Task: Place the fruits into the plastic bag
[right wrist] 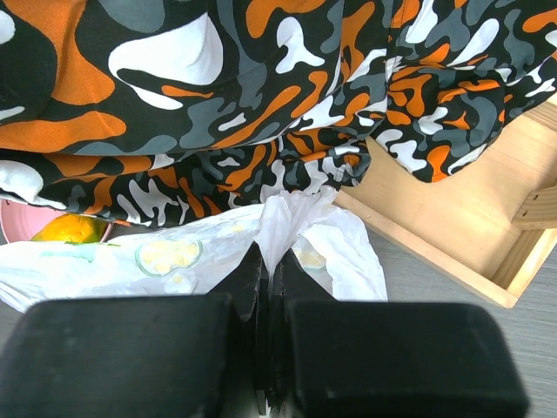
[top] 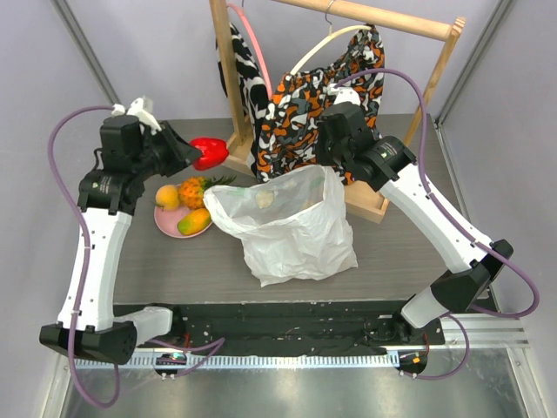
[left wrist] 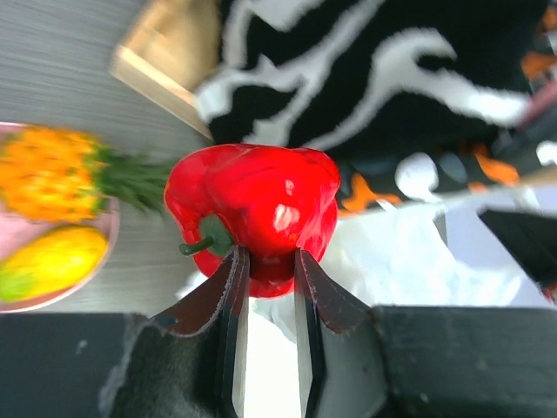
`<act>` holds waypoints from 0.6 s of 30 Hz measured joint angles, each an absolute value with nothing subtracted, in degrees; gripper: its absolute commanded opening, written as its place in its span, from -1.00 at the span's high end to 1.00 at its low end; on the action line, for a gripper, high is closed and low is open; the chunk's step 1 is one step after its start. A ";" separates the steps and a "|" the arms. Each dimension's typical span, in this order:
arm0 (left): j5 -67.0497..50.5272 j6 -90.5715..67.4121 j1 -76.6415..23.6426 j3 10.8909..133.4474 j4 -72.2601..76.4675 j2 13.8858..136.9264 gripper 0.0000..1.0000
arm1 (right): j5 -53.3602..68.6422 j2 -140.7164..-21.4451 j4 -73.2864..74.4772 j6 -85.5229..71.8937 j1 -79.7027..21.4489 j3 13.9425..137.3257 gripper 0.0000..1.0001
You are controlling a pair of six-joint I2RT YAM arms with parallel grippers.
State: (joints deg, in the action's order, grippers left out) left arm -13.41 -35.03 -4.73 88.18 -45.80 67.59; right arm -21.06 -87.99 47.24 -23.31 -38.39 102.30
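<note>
While pinching the shiny red fruit [left wrist: 252, 205] by its lower end with the left tool [left wrist: 265, 259], holding it aloft in the upper left of the top view, just left of the wooden rack [top: 228, 78] and apart from the plastic bag [top: 291, 231]. Clamping the right tool [right wrist: 265, 261] on a fold of the bag's far rim, jaws closed to a sliver, propping the mouth open at centre frame below the patterned cloth [top: 322, 96]. Seemingly carrying the red fruit toward that mouth, not yet dropping it in. Leaving three pieces lying on the pink plate [top: 162, 225] at the bag's left: pineapple [top: 193, 189], yellow-orange round one [top: 167, 197], mango [top: 193, 222]. Showing a pale rounded shape through the plastic near the rim, possibly a fruit already inside, though too blurred for telling. Judging the job as partway along: one fruit in the air, three waiting on the plate, bag standing ready on the surface [top: 183, 270].
</note>
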 measured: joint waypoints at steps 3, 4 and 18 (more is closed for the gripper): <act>-13.76 -35.11 -9.30 88.18 -45.23 68.42 0.64 | -21.06 -87.99 47.16 -23.44 -38.39 102.19 0.98; -13.98 -35.16 -10.35 88.18 -44.84 68.62 0.65 | -21.06 -87.99 47.16 -23.51 -38.39 102.19 0.98; -18.39 -35.29 -16.49 85.93 -43.42 67.79 0.61 | -21.06 -87.99 47.13 -23.88 -38.39 101.93 0.98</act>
